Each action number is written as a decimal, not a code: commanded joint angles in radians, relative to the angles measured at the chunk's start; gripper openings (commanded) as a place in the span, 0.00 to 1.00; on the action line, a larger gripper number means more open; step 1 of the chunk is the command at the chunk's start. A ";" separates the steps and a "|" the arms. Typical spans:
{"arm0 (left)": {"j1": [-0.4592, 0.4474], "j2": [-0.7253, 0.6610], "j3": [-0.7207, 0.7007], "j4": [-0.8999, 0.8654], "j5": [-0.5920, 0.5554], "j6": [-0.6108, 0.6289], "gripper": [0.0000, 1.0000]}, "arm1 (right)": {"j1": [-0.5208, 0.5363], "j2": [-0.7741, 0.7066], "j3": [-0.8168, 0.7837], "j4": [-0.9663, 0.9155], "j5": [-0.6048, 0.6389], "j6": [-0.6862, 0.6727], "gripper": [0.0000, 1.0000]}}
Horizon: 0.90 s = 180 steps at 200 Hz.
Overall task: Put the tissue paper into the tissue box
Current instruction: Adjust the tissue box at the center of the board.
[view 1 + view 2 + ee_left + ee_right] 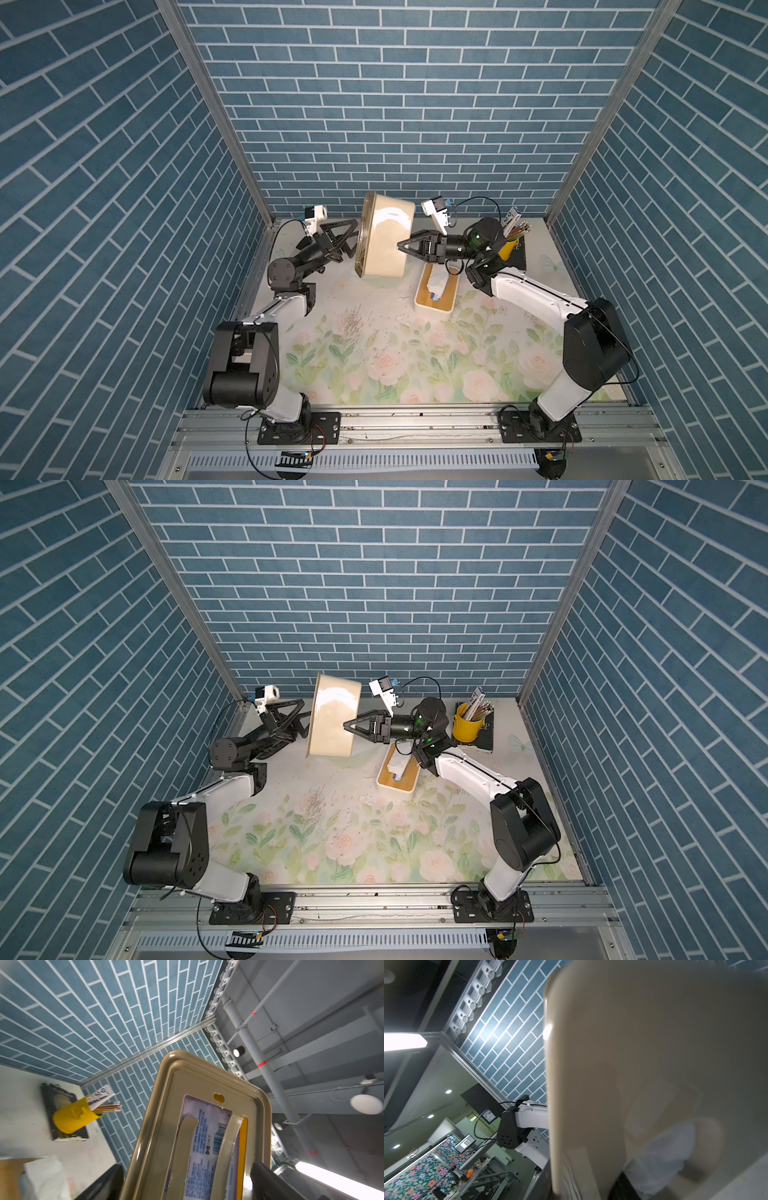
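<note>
Cream plastic tissue box [384, 243] beside white wooden-lidded box [440, 298], long axis roughly upright, base facing the wide-open left tool [351, 237]. Tissue paper pack [207, 1142] sits inside: blue print and a barcode, unreadable. Right tool [400, 246] is narrow at the top face; it grips the box.

Floral table [395, 365]; on it, bamboo-topped box [440, 301]; black book [519, 255].

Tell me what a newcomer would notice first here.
The cream tissue box stands out, held up on its side above the back of the table. The right hand pinches its top face while the left hand is open at its underside. Beside it lies a wooden-lidded box with tissue poking out.
</note>
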 commanded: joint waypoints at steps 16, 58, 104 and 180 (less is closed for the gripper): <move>0.028 -0.228 0.157 -1.204 -0.269 1.024 1.00 | 0.014 -0.037 0.117 -0.573 0.211 -0.383 0.30; 0.036 -0.273 0.102 -1.375 -0.557 1.211 1.00 | 0.055 -0.022 0.176 -0.804 0.402 -0.488 0.30; 0.035 -0.304 -0.033 -1.264 -0.639 1.180 1.00 | 0.173 0.085 0.363 -1.109 0.714 -0.551 0.29; 0.035 -0.360 -0.125 -1.233 -0.637 1.186 1.00 | 0.369 0.323 0.677 -1.504 1.053 -0.465 0.28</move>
